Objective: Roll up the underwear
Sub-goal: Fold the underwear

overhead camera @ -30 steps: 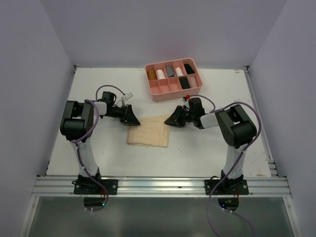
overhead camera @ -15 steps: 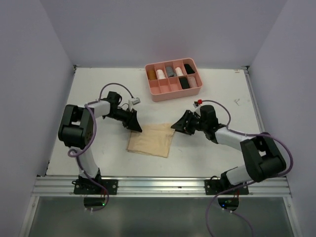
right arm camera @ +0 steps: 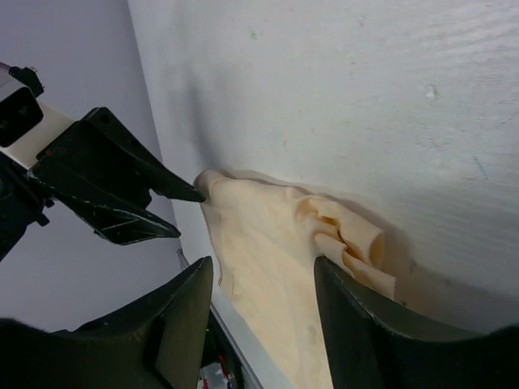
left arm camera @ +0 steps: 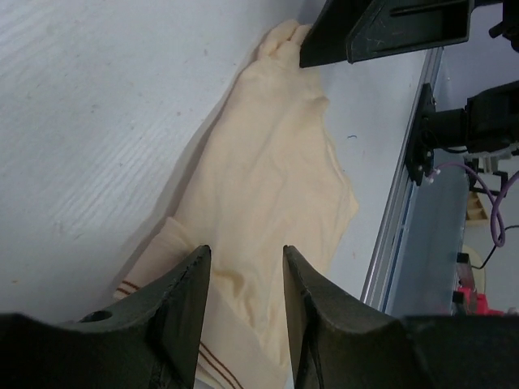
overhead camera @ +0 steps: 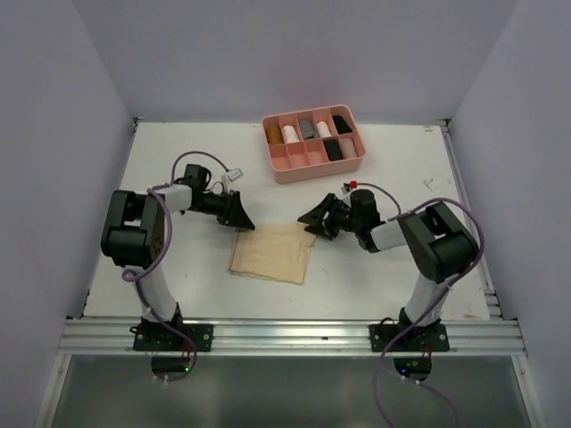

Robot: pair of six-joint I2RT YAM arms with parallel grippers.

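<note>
Since a second ago I have swung my right arm out and drawn it back in. The pale tan underwear [overhead camera: 270,253] has slid a little toward the near rail and now lies slightly askew. It is spread flat on the white desk [overhead camera: 178,160] between my two arms.

My left pincer [left arm camera: 243,253] stands apart over the corner with the striped band, gripping nothing. My right pincer [right arm camera: 263,263] has widened and is also apart, at the rumpled opposite far corner, where the cloth is loose.

The pink divided tray [overhead camera: 308,174] sits well beyond at the back. Its compartments hold small rolled cloths in ochre, cream, grey, pale pink and black.

Plain lilac walls close in three sides, and a metal rail [overhead camera: 285,334] runs along the near edge.
</note>
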